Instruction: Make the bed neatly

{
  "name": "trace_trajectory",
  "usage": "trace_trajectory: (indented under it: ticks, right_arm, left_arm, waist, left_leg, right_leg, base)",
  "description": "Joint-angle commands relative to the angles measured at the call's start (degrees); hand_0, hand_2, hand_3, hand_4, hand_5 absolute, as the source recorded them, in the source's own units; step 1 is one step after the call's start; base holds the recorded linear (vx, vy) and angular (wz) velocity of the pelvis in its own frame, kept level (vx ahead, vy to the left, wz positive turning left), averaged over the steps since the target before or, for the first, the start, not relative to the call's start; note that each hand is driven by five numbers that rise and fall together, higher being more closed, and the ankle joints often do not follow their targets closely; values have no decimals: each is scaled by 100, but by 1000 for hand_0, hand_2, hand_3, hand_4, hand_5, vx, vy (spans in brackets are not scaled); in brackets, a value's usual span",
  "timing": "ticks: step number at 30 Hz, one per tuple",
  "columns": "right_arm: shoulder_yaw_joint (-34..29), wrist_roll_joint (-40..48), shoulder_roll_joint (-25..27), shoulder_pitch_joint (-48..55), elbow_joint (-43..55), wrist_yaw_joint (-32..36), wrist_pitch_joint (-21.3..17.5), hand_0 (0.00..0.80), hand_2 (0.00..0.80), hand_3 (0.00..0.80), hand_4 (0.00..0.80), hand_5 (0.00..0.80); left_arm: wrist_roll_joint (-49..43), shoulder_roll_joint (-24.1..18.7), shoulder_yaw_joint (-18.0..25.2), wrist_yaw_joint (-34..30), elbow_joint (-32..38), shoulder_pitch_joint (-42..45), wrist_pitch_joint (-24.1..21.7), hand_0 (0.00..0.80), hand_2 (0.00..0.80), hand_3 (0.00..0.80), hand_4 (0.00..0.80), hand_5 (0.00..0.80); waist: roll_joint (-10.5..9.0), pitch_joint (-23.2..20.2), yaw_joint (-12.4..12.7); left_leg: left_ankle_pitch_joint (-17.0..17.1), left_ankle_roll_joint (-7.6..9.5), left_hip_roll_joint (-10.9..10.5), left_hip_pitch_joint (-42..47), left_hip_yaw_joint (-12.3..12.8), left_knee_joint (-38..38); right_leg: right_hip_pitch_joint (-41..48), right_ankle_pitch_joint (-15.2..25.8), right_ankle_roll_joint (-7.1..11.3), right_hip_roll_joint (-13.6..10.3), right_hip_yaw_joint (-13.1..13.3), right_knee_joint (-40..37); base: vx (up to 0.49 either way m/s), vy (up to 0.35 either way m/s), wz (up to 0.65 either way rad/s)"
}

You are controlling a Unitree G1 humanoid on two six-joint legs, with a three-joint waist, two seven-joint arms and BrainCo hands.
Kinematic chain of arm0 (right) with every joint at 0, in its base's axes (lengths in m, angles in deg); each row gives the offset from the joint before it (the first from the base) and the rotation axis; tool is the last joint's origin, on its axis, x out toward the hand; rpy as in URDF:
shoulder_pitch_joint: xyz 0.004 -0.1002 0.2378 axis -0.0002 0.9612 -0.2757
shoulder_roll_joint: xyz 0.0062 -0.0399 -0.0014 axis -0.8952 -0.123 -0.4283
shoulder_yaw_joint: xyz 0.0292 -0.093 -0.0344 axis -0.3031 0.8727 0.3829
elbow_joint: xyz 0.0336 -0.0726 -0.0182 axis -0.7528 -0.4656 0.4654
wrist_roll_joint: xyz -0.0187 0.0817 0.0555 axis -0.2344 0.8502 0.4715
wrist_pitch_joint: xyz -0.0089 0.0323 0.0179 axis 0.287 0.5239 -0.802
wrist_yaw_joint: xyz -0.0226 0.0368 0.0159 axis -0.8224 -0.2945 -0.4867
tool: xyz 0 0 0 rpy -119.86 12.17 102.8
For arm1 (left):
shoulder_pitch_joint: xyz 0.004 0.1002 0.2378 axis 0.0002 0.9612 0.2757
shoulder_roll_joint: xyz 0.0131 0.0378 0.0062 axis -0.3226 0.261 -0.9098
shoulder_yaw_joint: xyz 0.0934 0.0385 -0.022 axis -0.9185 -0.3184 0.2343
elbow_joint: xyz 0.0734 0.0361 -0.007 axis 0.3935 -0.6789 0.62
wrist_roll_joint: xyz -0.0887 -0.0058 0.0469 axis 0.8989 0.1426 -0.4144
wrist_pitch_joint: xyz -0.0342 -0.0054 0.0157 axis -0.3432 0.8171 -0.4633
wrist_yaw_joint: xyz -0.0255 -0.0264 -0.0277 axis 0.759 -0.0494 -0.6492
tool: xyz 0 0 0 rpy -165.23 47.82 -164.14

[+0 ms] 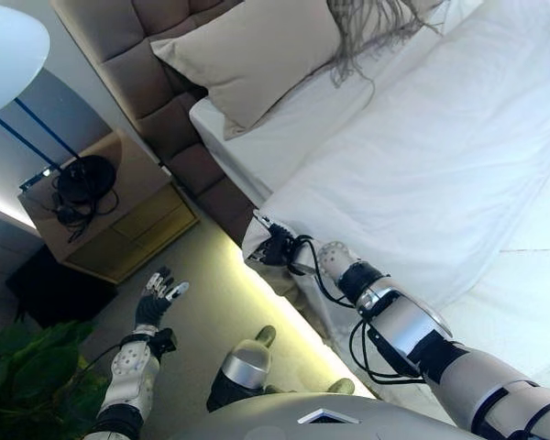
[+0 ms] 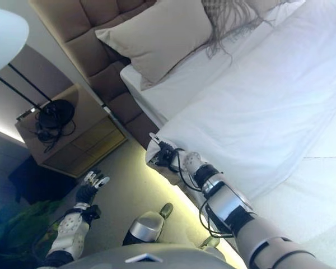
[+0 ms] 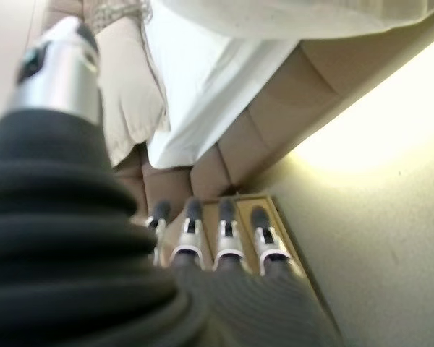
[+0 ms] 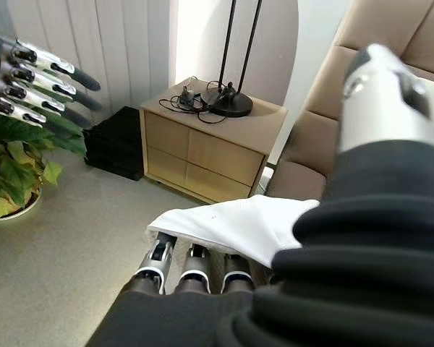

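Observation:
A white duvet (image 1: 422, 156) covers the bed, and its corner hangs over the near side edge. My right hand (image 1: 277, 247) is open at that corner (image 4: 231, 220), with the cloth between the thumb and the fingers (image 4: 192, 264). A beige pillow (image 1: 257, 50) leans on the padded headboard (image 1: 137, 64) above the white sheet. My left hand (image 1: 158, 295) is open and empty over the floor beside the bed; its straight fingers (image 3: 224, 238) show in the left wrist view.
A wooden nightstand (image 1: 110, 211) stands beside the headboard with a black lamp base (image 1: 85, 179) and cables on it. A white lampshade (image 1: 9, 46) is at the upper left. A green plant (image 1: 27, 367) and a black box (image 1: 46, 289) stand on the floor. A grey fringed throw (image 1: 376, 23) lies near the pillow.

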Motion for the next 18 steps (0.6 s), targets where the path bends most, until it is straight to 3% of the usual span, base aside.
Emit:
trace_trajectory:
  ticks: [1,7,11,14,18]
  right_arm:
    - [182,894,-1870,-425,831,321,468,0,0,0,0,0]
    - [825,1150,-2081,47,1467,-204,375,0,0,0,0,0]
    - [1003,835,-2027,400,1640,-464,392,0,0,0,0,0]
    - [1090,352,-1895,764,1620,-417,538,0,0,0,0,0]
    - [1003,-238,-1633,1103,1424,-292,1084,0,0,0,0,0]
  left_arm:
    - [-120,-171,-443,114,-93,-208,-199,0,0,0,0,0]
    - [-131,-64,-418,233,-123,-204,-256,0,0,0,0,0]
    - [-93,2,-364,329,-159,-184,-266,0,0,0,0,0]
    - [-15,70,-328,440,-232,-170,-336,0,0,0,0,0]
    - [-34,104,-249,558,-274,-184,-435,0,0,0,0,0]
  waist:
    - [-179,-83,198]
    - [-252,-54,140]
    - [-295,-9,71]
    - [-325,46,27]
    - [-375,169,-5]
  left_leg:
    - [227,363,-338,12,45,-160]
    - [220,359,-329,12,115,-168]
    - [199,364,-315,11,169,-168]
    - [202,361,-287,-27,219,-168]
    - [198,347,-243,-121,269,-168]
  right_leg:
    - [83,695,243,-755,116,253]
    - [11,719,254,-756,177,291]
    - [-59,740,260,-752,229,315]
    - [-105,718,265,-731,257,330]
    - [-165,713,281,-699,268,291]
  base:
    - [0,0,0]
    - [-12,-3,-1]
    - [-33,-5,-14]
    - [-44,-9,-2]
    - [-78,-26,-1]
